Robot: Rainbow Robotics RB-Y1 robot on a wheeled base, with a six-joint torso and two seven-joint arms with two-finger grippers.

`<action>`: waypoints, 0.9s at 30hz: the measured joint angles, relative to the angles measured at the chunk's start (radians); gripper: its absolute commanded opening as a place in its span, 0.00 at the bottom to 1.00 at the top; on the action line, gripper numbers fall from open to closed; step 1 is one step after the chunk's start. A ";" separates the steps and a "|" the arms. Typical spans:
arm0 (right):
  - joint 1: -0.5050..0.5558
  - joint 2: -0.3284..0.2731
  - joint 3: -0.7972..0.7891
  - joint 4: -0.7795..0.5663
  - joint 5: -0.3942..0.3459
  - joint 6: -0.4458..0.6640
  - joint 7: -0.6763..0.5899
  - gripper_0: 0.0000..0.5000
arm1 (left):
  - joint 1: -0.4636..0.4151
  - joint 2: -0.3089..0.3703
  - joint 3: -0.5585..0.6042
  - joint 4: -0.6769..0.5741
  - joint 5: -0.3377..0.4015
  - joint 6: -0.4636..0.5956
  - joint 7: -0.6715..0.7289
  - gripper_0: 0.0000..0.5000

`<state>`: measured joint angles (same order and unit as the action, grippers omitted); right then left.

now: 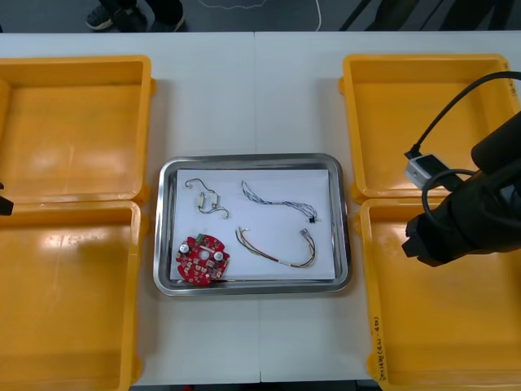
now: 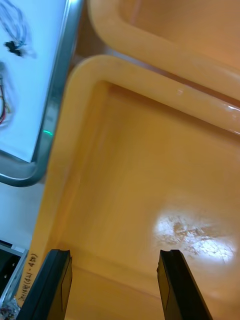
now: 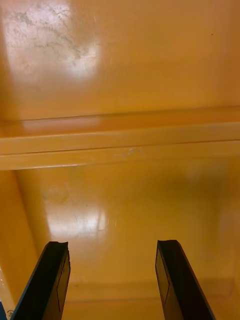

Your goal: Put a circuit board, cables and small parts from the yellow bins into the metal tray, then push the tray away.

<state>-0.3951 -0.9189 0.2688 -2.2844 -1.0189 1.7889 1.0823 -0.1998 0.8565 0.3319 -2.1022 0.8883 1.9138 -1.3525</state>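
Sitting in tray [image 1: 252,160], board [image 1: 203,259], cables [image 1: 273,202], small metal parts [image 1: 207,200], left gripper [image 3: 112,244], right gripper [image 2: 115,252] spread

Your metal tray [image 1: 160,228] sits between the yellow bins [image 1: 73,122], white inside; in it the round red circuit board [image 1: 203,258] lies flat, near left; small metal parts [image 1: 207,199] lie beyond it; the blue and white cable [image 1: 277,202] lies far right; the red and yellow cable [image 1: 277,251] curls nearer you.
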 measured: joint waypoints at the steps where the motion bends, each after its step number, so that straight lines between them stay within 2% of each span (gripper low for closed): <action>1: -0.015 0.004 0.018 -0.002 -0.003 0.000 0.000 1.00 | 0.007 0.000 0.005 -0.005 0.004 0.000 0.000 1.00; 4: -0.058 0.024 0.067 -0.006 -0.007 0.000 0.006 1.00 | 0.027 0.000 0.018 -0.021 0.013 0.000 0.000 1.00; 9: -0.129 0.073 0.152 -0.008 -0.007 0.000 0.098 1.00 | 0.052 0.000 0.038 -0.042 0.028 0.000 0.000 1.00; 17: -0.249 0.134 0.312 -0.008 0.036 0.000 0.112 1.00 | 0.062 0.000 0.042 -0.048 0.041 0.000 0.000 1.00; 22: -0.302 0.177 0.387 -0.004 0.080 0.001 0.297 1.00 | 0.064 0.000 0.042 -0.048 0.041 0.000 0.000 1.00; 27: -0.339 0.230 0.430 0.037 0.091 0.001 0.331 1.00 | 0.065 0.000 0.042 -0.049 0.041 0.000 0.000 1.00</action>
<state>-0.7346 -0.6886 0.6993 -2.2472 -0.9279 1.7896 1.4130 -0.1347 0.8563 0.3739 -2.1516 0.9292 1.9138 -1.3525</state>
